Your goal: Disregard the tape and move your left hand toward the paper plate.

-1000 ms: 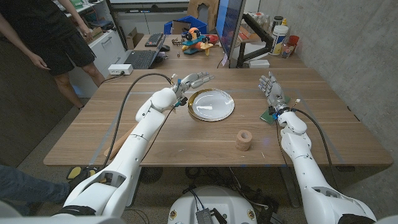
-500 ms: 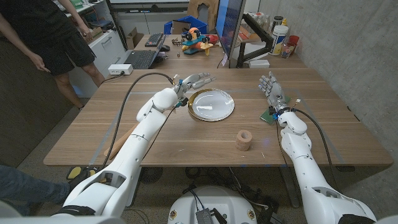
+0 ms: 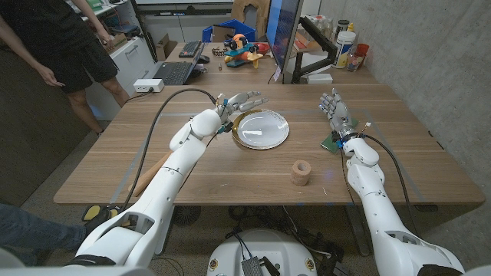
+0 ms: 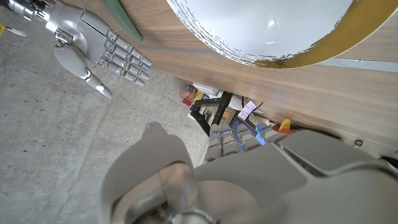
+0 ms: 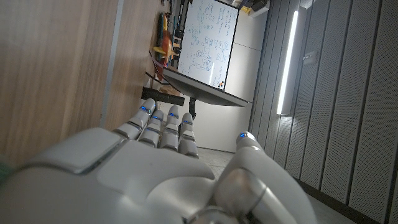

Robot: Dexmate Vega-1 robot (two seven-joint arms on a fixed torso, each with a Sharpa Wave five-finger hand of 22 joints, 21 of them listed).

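Note:
The paper plate (image 3: 261, 129), white with a gold rim, lies at the table's far middle and also appears in the left wrist view (image 4: 267, 28). My left hand (image 3: 242, 100) hovers at the plate's far-left rim, fingers spread and reaching over the edge, holding nothing; its back appears in its own wrist view (image 4: 205, 180). The brown tape roll (image 3: 300, 172) stands nearer the front, right of the plate and apart from both hands. My right hand (image 3: 334, 107) stands upright at the right with fingers apart and empty, seen too in the left wrist view (image 4: 99, 46) and in its own wrist view (image 5: 168, 168).
A small green card (image 3: 331, 141) lies by my right wrist. A black cable (image 3: 165, 107) arcs over the left arm. Behind the table are a laptop (image 3: 173, 73), a monitor (image 3: 282, 38), a toy (image 3: 245, 50) and bottles (image 3: 349, 42). A person (image 3: 57, 38) stands at far left.
My left hand has edged a little to the right, its fingers now further over the plate's rim. The right hand, plate and tape have stayed put.

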